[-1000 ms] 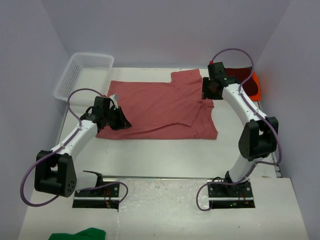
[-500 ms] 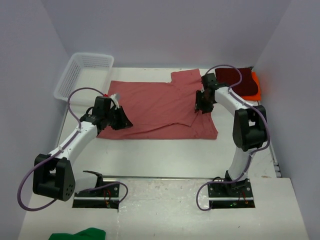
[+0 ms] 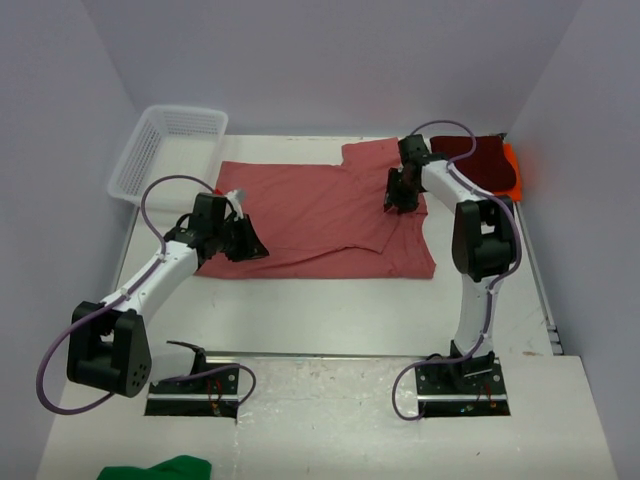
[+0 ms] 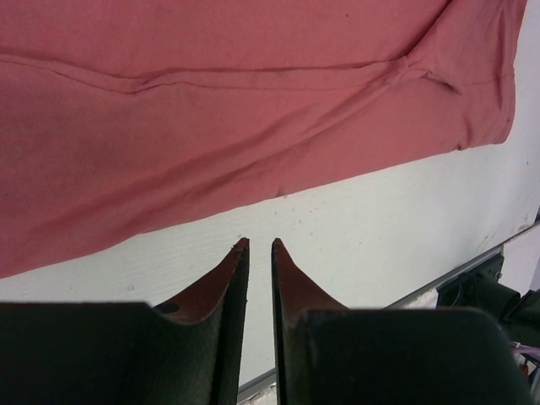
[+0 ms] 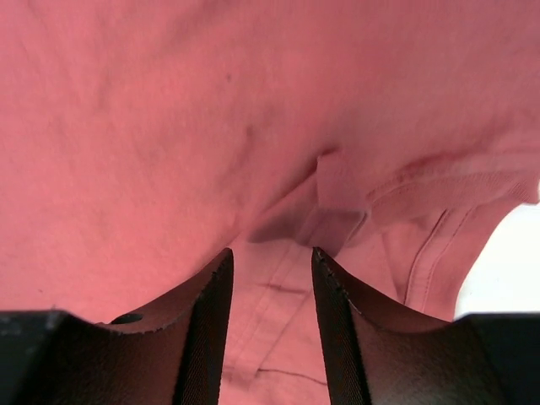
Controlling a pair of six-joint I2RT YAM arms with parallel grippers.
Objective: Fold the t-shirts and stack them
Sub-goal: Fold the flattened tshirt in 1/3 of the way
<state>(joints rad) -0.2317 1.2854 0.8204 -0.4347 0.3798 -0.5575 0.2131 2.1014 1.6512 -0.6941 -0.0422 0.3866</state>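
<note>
A faded rose t-shirt (image 3: 310, 215) lies spread flat on the white table (image 3: 320, 300), its right sleeve folded inward. A dark maroon t-shirt (image 3: 472, 158) sits folded at the far right on top of an orange one (image 3: 512, 172). My left gripper (image 3: 250, 246) hovers at the rose shirt's near-left hem. In the left wrist view its jaws (image 4: 260, 245) stand a narrow slit apart over bare table, just short of the hem (image 4: 211, 101), with nothing between them. My right gripper (image 3: 396, 196) is low over the shirt's right part, open (image 5: 272, 253) above a fold of rose cloth (image 5: 152, 126).
A white mesh basket (image 3: 165, 150) stands at the far left corner. A green cloth (image 3: 160, 468) lies at the bottom edge beside the arm bases. The table's near rail (image 4: 472, 266) shows in the left wrist view.
My right gripper has moved left from the shirt's right edge to over the folded sleeve, and its jaws have narrowed a little. The left gripper has edged slightly right.
</note>
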